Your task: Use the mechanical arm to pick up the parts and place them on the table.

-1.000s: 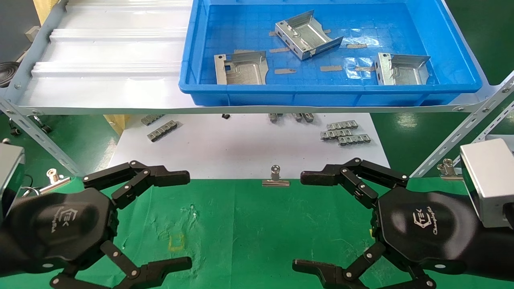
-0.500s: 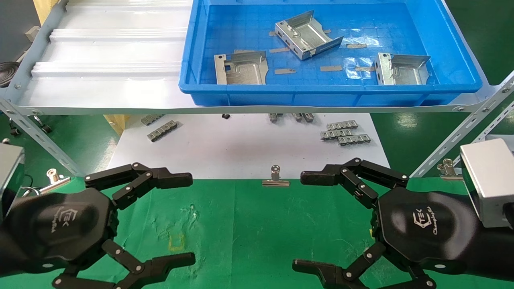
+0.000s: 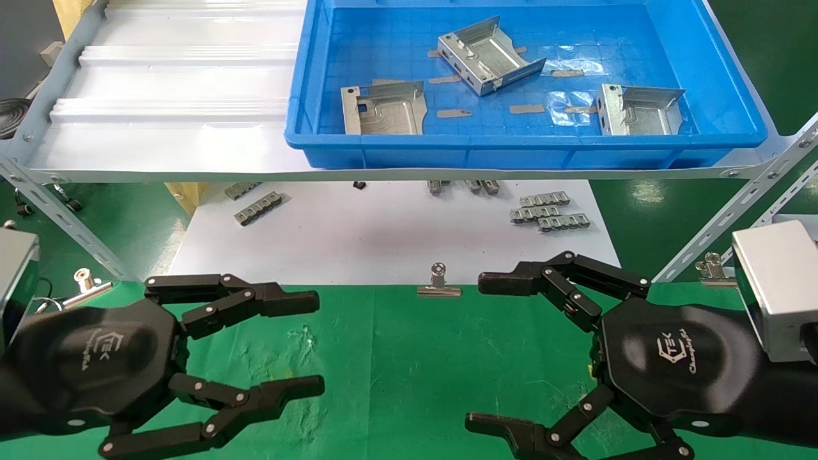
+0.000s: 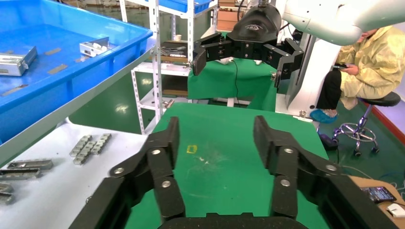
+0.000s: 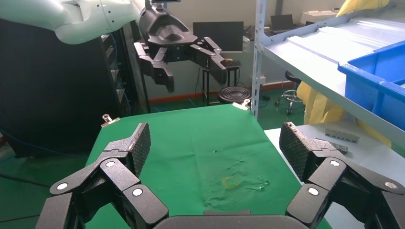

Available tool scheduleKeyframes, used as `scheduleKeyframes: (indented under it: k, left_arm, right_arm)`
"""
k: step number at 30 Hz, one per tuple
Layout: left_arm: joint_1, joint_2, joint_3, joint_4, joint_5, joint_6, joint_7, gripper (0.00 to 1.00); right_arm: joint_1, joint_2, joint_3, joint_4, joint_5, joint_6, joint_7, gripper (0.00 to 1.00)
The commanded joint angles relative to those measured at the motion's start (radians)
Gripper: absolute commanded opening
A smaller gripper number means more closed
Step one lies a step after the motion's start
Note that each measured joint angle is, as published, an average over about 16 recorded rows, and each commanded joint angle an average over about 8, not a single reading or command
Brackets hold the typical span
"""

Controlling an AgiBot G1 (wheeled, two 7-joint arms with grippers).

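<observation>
Three parts [image 3: 384, 110] [image 3: 487, 53] [image 3: 637, 110] lie in the blue tray [image 3: 524, 153] on the shelf, while the left tool [image 3: 317, 344] and right tool [image 3: 480, 350] hover over the green desk [image 3: 409, 358], both with fingers spread, holding nothing

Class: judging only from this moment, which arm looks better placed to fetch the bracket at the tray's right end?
Probably the right: the right gripper hangs open, empty, on the same side as that bracket.

A workshop: metal shelving [image 4: 155, 52], blue parts bin [image 3: 524, 147], gowned seated operator [image 4: 363, 62].
</observation>
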Motion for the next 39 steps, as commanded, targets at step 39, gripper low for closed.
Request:
scheduleKeyframes:
  k: [39]
  left_arm:
    - [0.000,0.000,0.000,0.001,0.000,0.000,0.000,0.00]
  right_arm:
    - [0.204,-0.117,-0.031,-0.058,-0.139,0.251,0.087,1.00]
